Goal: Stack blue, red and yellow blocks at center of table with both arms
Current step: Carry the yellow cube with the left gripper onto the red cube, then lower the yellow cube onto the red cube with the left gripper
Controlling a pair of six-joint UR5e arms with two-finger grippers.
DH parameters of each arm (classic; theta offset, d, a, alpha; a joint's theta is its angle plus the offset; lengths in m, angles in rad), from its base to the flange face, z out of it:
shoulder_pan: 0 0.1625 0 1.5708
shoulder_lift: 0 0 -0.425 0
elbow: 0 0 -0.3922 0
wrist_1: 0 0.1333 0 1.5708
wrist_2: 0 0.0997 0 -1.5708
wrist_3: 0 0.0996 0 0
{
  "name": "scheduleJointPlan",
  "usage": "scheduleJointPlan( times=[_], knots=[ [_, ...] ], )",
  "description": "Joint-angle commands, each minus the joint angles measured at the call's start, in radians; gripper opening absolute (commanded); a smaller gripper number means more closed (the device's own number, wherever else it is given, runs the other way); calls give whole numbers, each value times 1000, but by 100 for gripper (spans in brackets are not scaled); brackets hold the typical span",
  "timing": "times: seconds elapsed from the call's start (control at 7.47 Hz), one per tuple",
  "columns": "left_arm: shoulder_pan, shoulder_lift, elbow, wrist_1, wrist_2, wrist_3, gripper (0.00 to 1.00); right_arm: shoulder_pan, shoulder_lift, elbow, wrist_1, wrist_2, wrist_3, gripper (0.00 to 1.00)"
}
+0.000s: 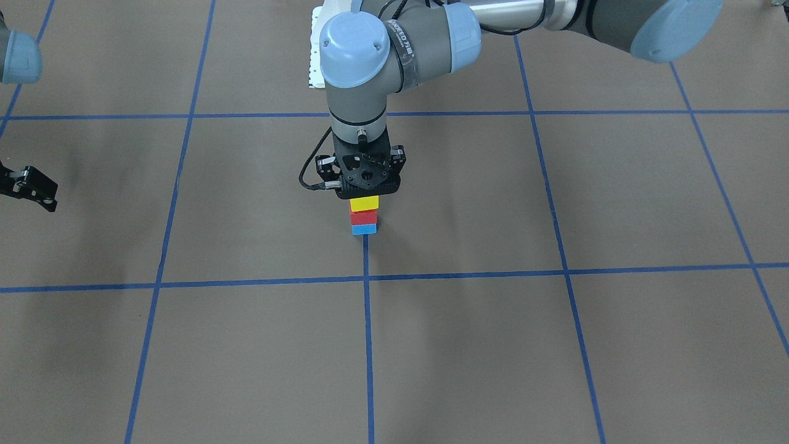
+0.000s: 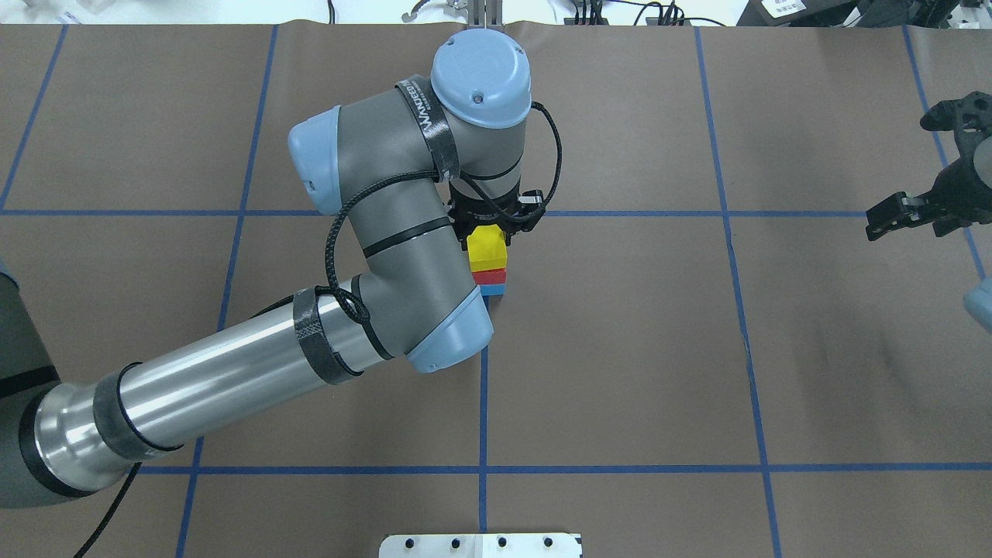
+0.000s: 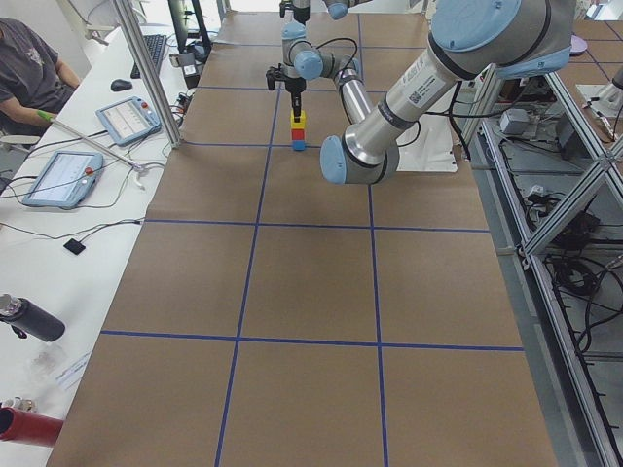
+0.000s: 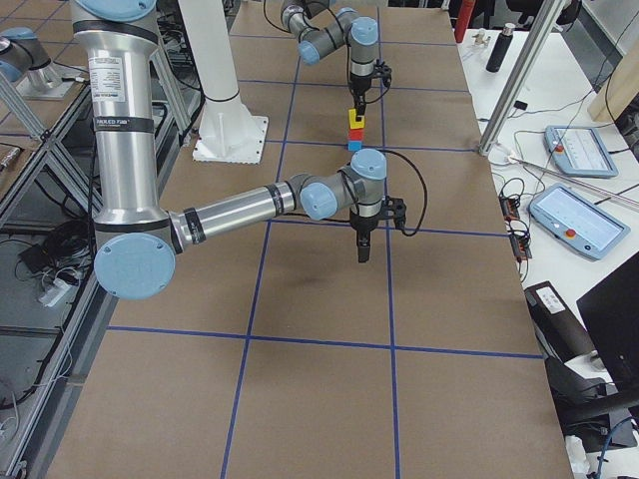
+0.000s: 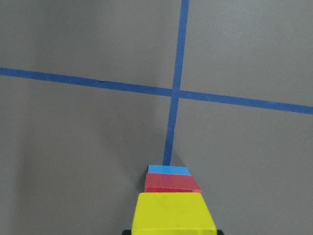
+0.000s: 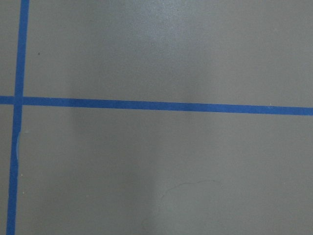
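Left fingers clamped on yellow block, arm overhanging stack, right fingers state unclear

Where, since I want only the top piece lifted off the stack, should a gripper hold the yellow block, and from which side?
Take the yellow block by two opposite upright side faces, coming straight down from above. It lies flat on top of the red block, which rests on the blue block, so its sides are free. A sideways approach would likely push the narrow stack over.
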Motion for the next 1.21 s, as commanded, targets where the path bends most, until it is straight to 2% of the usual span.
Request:
scheduleJointPlan(
  times=[0.0,1.07],
  knots=[
    [0,-3,9,-2,-2,2,0,0,0,0,0,0,0,100],
    [0,-6,12,-2,-2,66,0,0,0,4,0,0,2,100]
  ],
)
